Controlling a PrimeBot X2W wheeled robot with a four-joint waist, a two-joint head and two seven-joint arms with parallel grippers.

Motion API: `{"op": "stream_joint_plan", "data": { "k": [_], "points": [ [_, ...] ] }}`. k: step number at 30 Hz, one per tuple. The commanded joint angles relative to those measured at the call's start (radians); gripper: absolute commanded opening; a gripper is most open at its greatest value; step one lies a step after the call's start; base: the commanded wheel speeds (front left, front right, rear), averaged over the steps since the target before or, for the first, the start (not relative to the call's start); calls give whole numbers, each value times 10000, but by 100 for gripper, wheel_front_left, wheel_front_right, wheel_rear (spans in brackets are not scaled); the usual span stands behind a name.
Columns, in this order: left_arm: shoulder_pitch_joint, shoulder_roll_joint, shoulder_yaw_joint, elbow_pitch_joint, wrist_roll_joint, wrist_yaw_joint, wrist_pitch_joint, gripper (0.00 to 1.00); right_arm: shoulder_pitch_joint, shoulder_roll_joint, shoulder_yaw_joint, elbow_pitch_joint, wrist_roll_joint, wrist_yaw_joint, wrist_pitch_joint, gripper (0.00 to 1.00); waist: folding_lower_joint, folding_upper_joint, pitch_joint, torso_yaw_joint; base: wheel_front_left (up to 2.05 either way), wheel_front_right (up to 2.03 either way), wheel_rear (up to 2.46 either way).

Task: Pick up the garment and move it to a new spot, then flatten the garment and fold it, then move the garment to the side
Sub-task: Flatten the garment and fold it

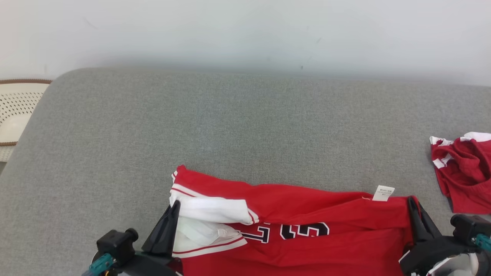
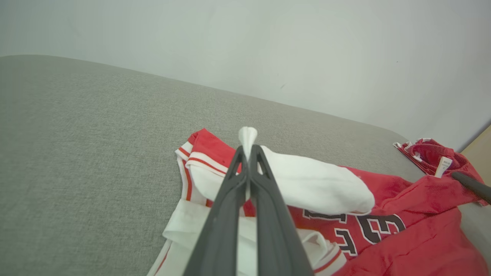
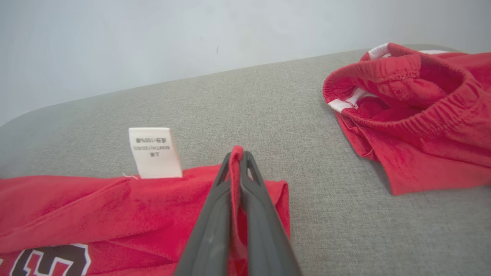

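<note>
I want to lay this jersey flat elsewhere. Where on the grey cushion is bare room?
Free: the wide stretch of cushion between the jersey and the wall, and the part left of the jersey. Crowded: the right edge, where red shorts lie, and the near edge, where left gripper and right gripper pinch the jersey.

This looks like a home, perhaps a bedroom or living room. A padded surface (image 1: pixel 245 126) covered in grey woven fabric, with a rounded corner, fills the middle of the head view, and a plain white wall (image 1: pixel 245 30) runs across the top. A cream perforated object (image 1: pixel 17 103) with a brown rim sits at the left edge. Clothes lie on the fabric: a red jersey (image 1: pixel 307 237) at the bottom and red shorts (image 1: pixel 466 176) at the right edge.
</note>
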Motion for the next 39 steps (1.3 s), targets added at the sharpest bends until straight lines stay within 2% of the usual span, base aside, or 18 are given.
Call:
{"op": "stream_joint_plan", "data": {
  "k": [1,12,13,14,15,16,17,25,31,39],
  "points": [
    [254,-5,123,-2,-9,12,-42,0,237,-47,51,-120,97,-12,-6,0,1,1,-109,5,0,0,0],
    [887,-101,269,342,-175,11,-42,0,992,-191,426,-65,534,-12,-4,0,1,1,-226,-128,0,0,0],
    [924,-94,253,430,-148,11,-42,0,1005,-182,436,-8,597,-12,-4,12,1,1,-222,-142,0,0,0],
    [965,-93,290,507,-134,11,-42,0,1002,-162,447,42,651,-12,-6,40,1,1,-220,-153,0,0,0],
    [1011,-96,364,599,-125,11,-42,28,966,-143,421,56,700,-12,-7,100,1,1,-219,-164,0,0,0],
    [1079,-98,448,683,-65,11,-42,75,935,-115,355,60,746,-12,-6,100,1,1,-223,-177,0,0,0],
    [1177,-112,541,760,5,11,-42,100,917,-107,250,29,761,-12,-7,100,1,1,-232,-186,0,0,0],
    [1762,-283,1605,471,1022,11,-42,100,1405,288,-1242,-952,416,-12,-4,100,1,1,-317,-101,0,0,0],
    [2040,-346,1852,55,1474,11,-42,100,1511,657,-1047,-777,311,-12,-4,100,1,1,-387,0,0,0,0],
    [1991,-348,1636,-82,1391,11,-42,100,1462,828,-472,381,397,-12,-4,100,1,1,-394,172,0,0,0]
  ]
}}
